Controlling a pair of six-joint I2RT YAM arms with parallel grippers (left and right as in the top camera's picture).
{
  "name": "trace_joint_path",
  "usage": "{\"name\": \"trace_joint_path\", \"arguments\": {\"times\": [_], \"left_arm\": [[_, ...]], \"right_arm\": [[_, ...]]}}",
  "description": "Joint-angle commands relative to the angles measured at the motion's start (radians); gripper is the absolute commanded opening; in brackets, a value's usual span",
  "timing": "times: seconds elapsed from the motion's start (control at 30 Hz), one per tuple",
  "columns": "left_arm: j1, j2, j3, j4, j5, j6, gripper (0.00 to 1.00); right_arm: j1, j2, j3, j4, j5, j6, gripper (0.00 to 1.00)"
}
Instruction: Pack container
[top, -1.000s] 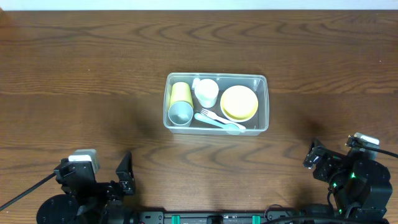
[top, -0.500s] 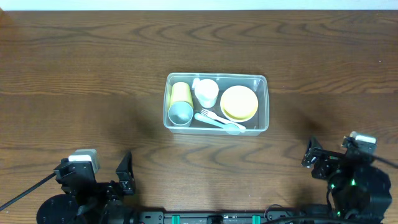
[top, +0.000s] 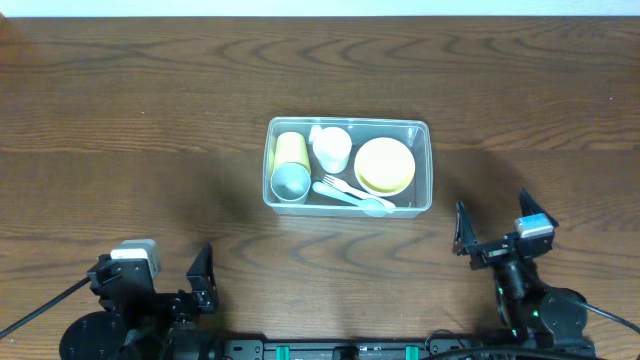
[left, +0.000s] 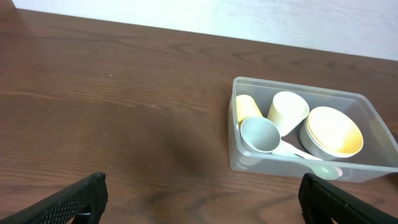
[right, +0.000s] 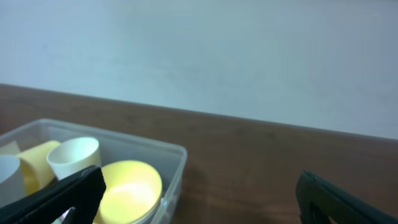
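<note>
The clear container (top: 425, 130) stands at the table's middle. It holds a yellow cup (top: 291, 148), a pale blue cup (top: 291, 182), a white cup (top: 333, 148), stacked yellow bowls (top: 385, 165) and a pale fork and spoon (top: 352, 195). The container also shows in the left wrist view (left: 367, 102) and the right wrist view (right: 177, 155). My left gripper (top: 200, 280) is open and empty at the near left edge. My right gripper (top: 495, 235) is open and empty, near and right of the container, apart from it.
The brown wooden table (top: 150, 120) runs to a white wall at the far edge (right: 199, 50). The arm bases sit along the near edge.
My right arm has swung left and forward, so its gripper now points toward the container's right end. The left arm and the container's contents have not moved.
</note>
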Motion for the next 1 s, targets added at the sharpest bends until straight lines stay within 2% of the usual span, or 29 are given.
{"name": "trace_joint_path", "arguments": {"times": [0.0, 0.1, 0.4, 0.57, 0.97], "left_arm": [[0.002, -0.002, -0.001, 0.001, 0.01, -0.009, 0.98], [0.002, -0.002, -0.001, 0.001, 0.01, -0.009, 0.98], [0.002, -0.002, -0.001, 0.001, 0.01, -0.009, 0.98], [0.002, -0.002, -0.001, 0.001, 0.01, -0.009, 0.98], [0.002, -0.002, -0.001, 0.001, 0.01, -0.009, 0.98]], "right_arm": [[0.008, -0.013, -0.087, 0.105, -0.008, -0.022, 0.99], [0.008, -0.027, -0.15, 0.188, 0.018, -0.022, 0.99], [-0.011, -0.026, -0.152, 0.127, 0.054, -0.025, 0.99], [-0.011, -0.026, -0.152, 0.02, 0.054, -0.025, 0.99], [-0.011, -0.02, -0.152, 0.026, 0.054, -0.025, 0.99]]}}
